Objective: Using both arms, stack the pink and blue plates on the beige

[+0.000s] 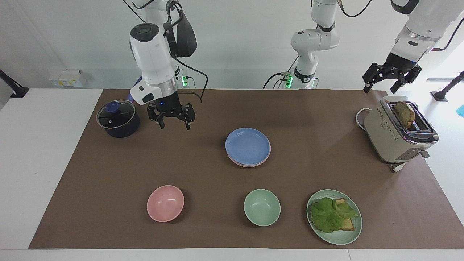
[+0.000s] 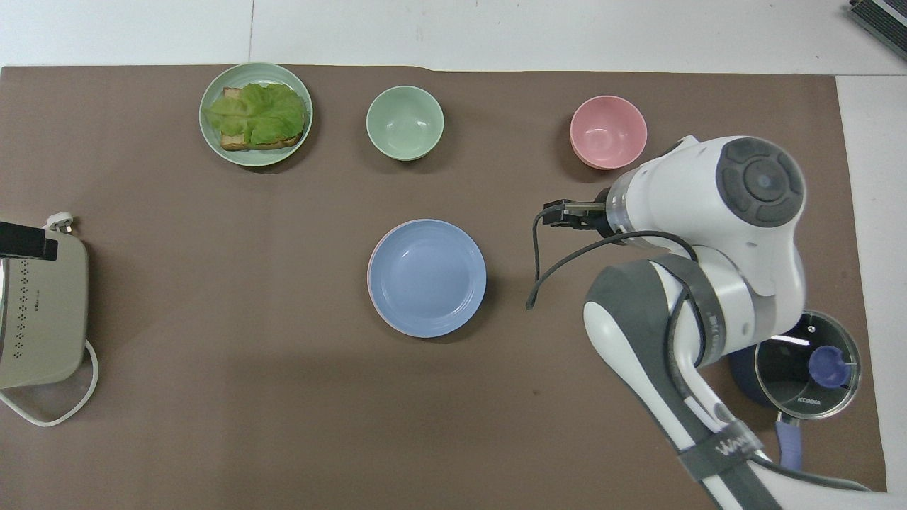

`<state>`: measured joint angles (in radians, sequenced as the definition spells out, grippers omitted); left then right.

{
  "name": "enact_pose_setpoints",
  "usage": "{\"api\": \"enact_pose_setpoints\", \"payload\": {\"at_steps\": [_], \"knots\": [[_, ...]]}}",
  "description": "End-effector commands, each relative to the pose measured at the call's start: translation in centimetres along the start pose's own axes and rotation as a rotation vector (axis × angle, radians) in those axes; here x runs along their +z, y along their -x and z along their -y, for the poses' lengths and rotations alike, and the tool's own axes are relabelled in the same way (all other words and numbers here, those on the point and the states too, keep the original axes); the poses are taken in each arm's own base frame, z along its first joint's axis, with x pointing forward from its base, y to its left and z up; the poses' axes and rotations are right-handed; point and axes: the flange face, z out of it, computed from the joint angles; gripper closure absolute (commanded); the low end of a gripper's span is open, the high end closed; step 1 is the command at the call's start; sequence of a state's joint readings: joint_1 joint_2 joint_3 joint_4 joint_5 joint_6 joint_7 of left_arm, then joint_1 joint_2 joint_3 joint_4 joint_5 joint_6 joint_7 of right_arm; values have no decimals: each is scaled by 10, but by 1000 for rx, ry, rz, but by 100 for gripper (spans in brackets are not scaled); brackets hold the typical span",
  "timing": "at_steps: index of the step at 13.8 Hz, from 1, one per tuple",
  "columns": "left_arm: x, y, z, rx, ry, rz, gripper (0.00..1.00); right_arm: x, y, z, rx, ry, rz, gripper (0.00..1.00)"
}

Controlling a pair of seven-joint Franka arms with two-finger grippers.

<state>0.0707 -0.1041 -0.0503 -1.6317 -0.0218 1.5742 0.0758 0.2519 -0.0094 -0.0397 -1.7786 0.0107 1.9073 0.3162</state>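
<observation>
The blue plate (image 1: 247, 145) (image 2: 426, 276) lies on top of a stack at the middle of the mat. The pink plate shows only as a thin rim (image 1: 249, 165) under it. The beige plate is hidden; I cannot tell what lies below the pink rim. My right gripper (image 1: 173, 123) hangs open and empty, raised over the mat between the pot and the stack, apart from the plates. In the overhead view its fingers are hidden beneath the wrist. My left gripper (image 1: 391, 78) waits open and empty, high over the toaster.
A dark pot with a glass lid (image 1: 117, 119) sits toward the right arm's end. A toaster (image 1: 398, 130) holding bread stands toward the left arm's end. Farther from the robots lie a pink bowl (image 1: 165, 203), a green bowl (image 1: 261, 207) and a green plate with a lettuce sandwich (image 1: 334, 216).
</observation>
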Motion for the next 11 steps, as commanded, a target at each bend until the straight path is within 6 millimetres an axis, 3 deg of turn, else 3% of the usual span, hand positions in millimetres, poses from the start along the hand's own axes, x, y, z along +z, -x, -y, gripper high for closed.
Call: {"api": "enact_pose_setpoints", "payload": {"at_steps": [1,4,7,10,11], "knots": [[0,6,3,6,-8,1,0,-35,13,-31,-43,20,16,0],[1,6,4,4,-9,3,0,-63,17,-51,-60,37,75,0],[0,6,3,6,-8,1,0,-62,20,-91,-50,46,125,0],[1,6,3,6,-8,3,0,-75,21,-86,-52,47,111,0],[0,6,3,6,-8,1,0,-90,21,-85,-52,47,108,0]]}}
